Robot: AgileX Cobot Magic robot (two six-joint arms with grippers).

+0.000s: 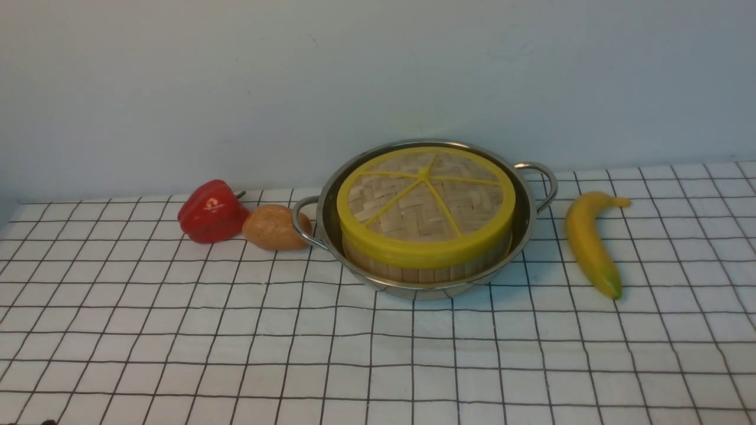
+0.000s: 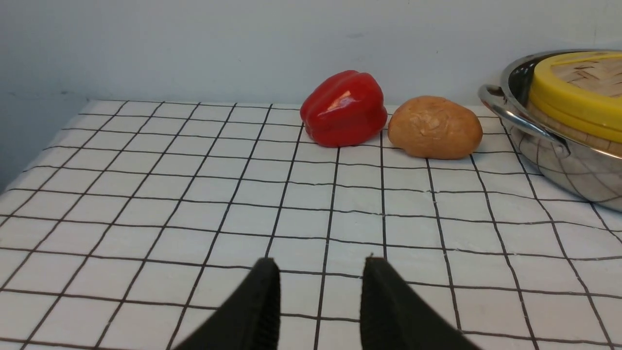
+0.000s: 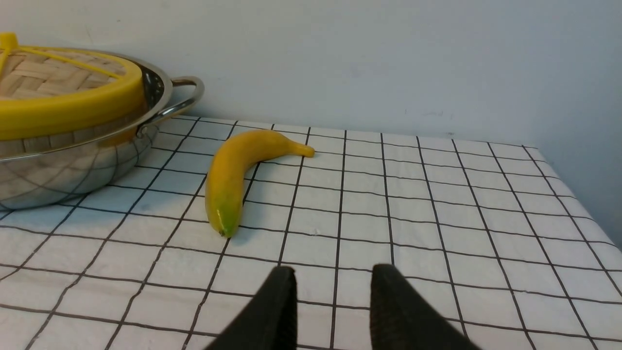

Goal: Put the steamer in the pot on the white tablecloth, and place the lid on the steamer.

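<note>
Three loose items are sitting around the pot (image 1: 423,219) on the white tablecloth (image 1: 378,342), none of them touching a gripper. Going from the cloth's left edge: a red pepper (image 1: 211,211) is lying near the far edge, a potato (image 1: 273,226) is resting just beside it and close against the pot's left loop handle. The pot is standing around the middle of the far edge, the steamer (image 1: 426,267) is sitting inside it (only its slatted side is showing), and the lid (image 1: 425,203) is lying flat on top of the steamer. A banana (image 1: 592,241) is lying toward the right edge, just beside the pot's right handle, apart from it.

The left gripper (image 2: 320,272) is hovering over bare cloth near the left front, jaws parted a moderate gap, holding nothing. The right gripper (image 3: 333,279) is hanging over the right front of the cloth, jaws likewise parted, empty.
</note>
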